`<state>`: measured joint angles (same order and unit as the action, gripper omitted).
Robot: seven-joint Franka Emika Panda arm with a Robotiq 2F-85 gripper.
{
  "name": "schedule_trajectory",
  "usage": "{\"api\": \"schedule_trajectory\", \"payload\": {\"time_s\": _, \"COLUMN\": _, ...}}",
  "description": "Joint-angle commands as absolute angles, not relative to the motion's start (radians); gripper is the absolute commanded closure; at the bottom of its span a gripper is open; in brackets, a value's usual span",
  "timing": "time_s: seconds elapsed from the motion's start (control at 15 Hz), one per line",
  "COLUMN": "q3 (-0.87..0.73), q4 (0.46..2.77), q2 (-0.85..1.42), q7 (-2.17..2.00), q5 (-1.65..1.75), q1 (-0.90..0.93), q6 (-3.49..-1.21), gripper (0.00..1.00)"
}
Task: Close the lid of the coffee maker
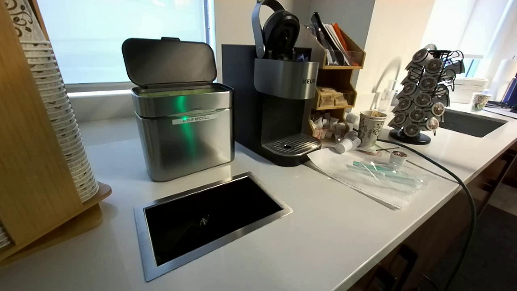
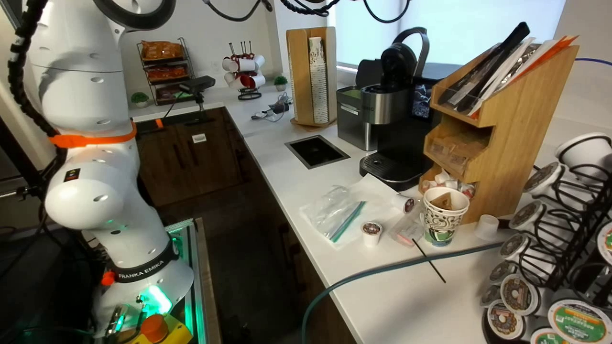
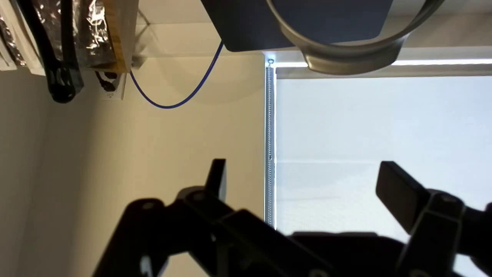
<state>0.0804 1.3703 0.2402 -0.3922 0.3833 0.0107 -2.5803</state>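
While the lid [image 1: 281, 34] stands raised atop the coffee maker [image 1: 284, 79]: a push off its arc would probably strain it rather than close it.
Counter [image 1: 315, 234]: the coffee maker sits toward the window-side edge; a hard backward shove could slide it that way.
Gripper [image 3: 305, 184]: fingers spread, nothing between them, apart from the handle loop [image 3: 346, 63]; advancing straight would likely miss it and meet the window blind [image 3: 384, 127].
Wooden organizer [image 2: 535, 124]: just beside the coffee maker; sideways drift might snag its upright papers [image 1: 333, 38].
Steel bin [image 1: 185, 141]: a wide sweep could clip its raised cover [image 1: 169, 60].
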Motion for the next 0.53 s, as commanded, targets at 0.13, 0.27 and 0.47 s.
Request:
{"api": "schedule_trajectory", "payload": {"time_s": 0.13, "q3": 0.077, "q4": 1.347, "q2": 0.255, "q7": -0.392, "q5": 0.383, "q1": 0.017, "q6": -2.578, "gripper": 0.0}}
{"api": "schedule_trajectory", "payload": {"time_s": 0.27, "q3": 0.076, "q4": 1.344, "q2": 0.257, "q7": -0.392, "q5": 0.383, "q1": 0.018, "q6": -2.576, "gripper": 0.0}}
{"api": "schedule_trajectory", "payload": {"time_s": 0.47, "q3": 0.076, "q4": 1.341, "q2": 0.257, "q7": -0.392, "q5": 0.383, "q1": 0.018, "q6": -2.571, "gripper": 0.0}}
